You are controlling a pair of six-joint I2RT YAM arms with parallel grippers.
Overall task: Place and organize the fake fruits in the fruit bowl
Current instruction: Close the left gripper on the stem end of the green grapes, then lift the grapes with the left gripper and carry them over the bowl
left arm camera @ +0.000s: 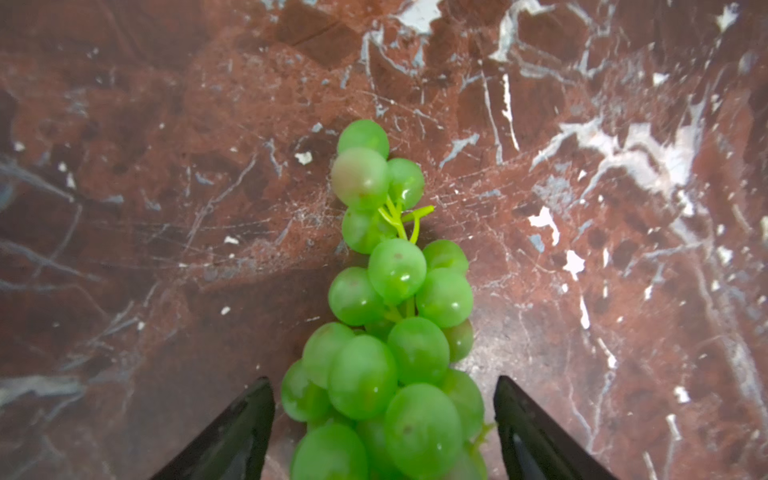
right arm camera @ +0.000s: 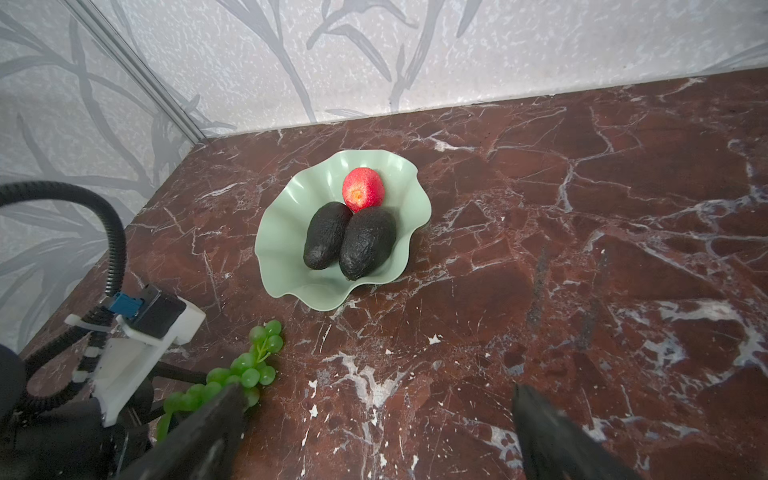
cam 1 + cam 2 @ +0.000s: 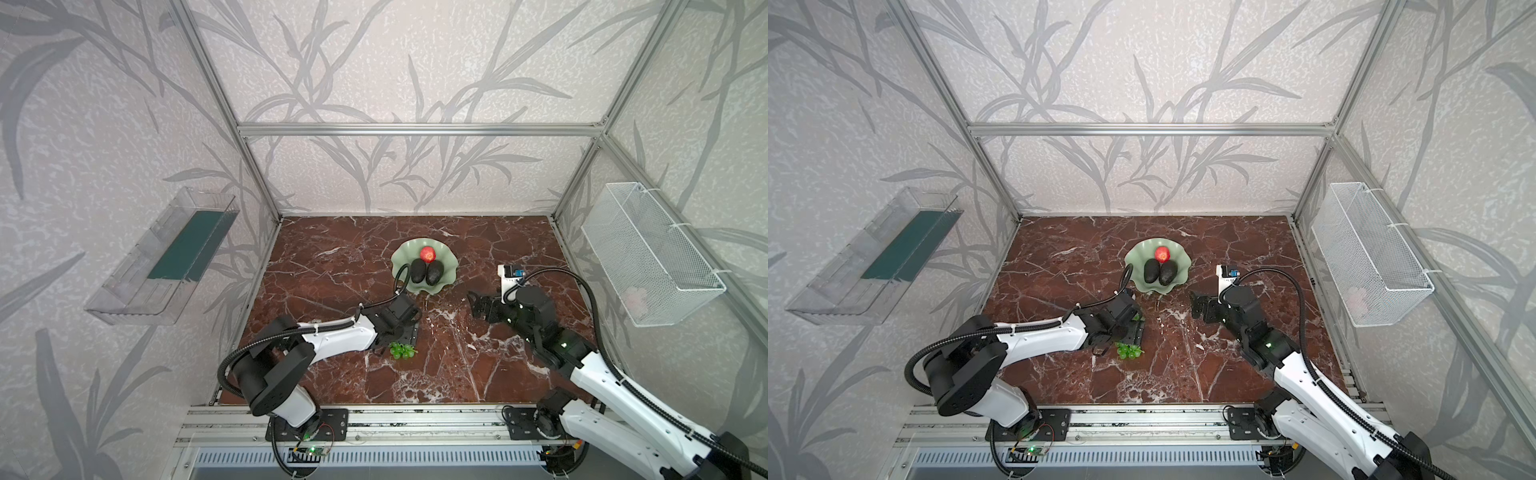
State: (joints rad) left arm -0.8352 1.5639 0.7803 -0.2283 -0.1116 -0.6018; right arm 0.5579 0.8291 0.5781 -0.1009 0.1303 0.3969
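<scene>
The pale green fruit bowl [image 3: 399, 258] [image 3: 1133, 254] [image 2: 282, 232] holds two dark avocados [image 3: 417, 270] [image 3: 434, 272] [image 2: 327, 235] [image 2: 367, 243] side by side, with a red round fruit [image 3: 428, 254] [image 3: 1162, 254] [image 2: 362, 189] behind them. A bunch of green grapes [image 3: 402, 350] [image 3: 1128, 352] [image 1: 390, 316] [image 2: 249, 370] lies on the marble in front of the bowl. My left gripper [image 3: 409, 332] [image 1: 384, 380] points down over the bunch, open, one finger on each side with a thin gap. My right gripper [image 3: 473, 305] [image 2: 376, 390] hovers open and empty to the bowl's right.
A clear plastic tray [image 3: 166, 257] hangs on the left wall. On the right wall is a white wire basket [image 3: 648, 253] with something pale pink [image 3: 633, 297] in it. Aluminium posts frame the marble table [image 3: 457, 374], and a metal rail runs along its front.
</scene>
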